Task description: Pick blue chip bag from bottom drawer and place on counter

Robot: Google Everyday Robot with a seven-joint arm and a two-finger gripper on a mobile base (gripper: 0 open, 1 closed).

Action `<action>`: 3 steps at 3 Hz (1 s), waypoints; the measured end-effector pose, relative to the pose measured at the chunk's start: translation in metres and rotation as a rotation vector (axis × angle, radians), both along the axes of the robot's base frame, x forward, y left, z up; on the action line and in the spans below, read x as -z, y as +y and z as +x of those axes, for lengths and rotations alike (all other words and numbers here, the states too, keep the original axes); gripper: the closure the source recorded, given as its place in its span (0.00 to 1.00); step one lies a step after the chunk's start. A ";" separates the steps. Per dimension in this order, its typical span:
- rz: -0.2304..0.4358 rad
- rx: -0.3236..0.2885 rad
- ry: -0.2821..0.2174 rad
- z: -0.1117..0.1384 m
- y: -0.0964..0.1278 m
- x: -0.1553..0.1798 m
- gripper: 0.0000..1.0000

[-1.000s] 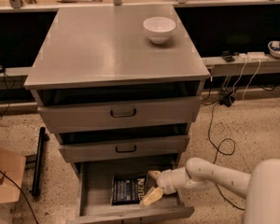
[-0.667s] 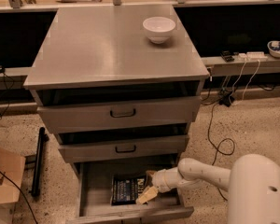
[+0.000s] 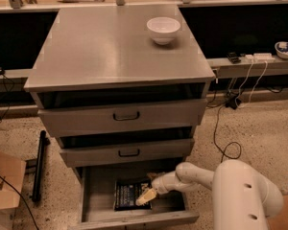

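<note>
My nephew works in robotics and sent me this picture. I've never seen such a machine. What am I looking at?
The white shape at lower right is a robot's arm, seen by one camera looking down at a grey cabinet from the front. At the arm's end is its gripper, the robot's hand. It is down in the open bottom drawer, at the right edge of a blue chip bag that lies flat there. It is open and does not have hold of the bag. The counter on top carries a white bowl near its back right.
</note>
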State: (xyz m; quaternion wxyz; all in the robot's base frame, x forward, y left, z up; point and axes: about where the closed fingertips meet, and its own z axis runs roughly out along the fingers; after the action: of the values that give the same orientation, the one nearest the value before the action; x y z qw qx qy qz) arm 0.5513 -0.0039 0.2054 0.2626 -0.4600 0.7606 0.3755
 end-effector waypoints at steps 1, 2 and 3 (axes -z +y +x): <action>0.004 -0.007 0.019 0.017 0.009 0.032 0.00; 0.014 -0.020 0.042 0.029 0.018 0.057 0.00; 0.029 -0.024 0.078 0.031 0.022 0.075 0.00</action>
State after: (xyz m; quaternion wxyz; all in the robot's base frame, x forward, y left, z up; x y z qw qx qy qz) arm 0.5827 0.0183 0.1306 0.2350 -0.4503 0.7591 0.4071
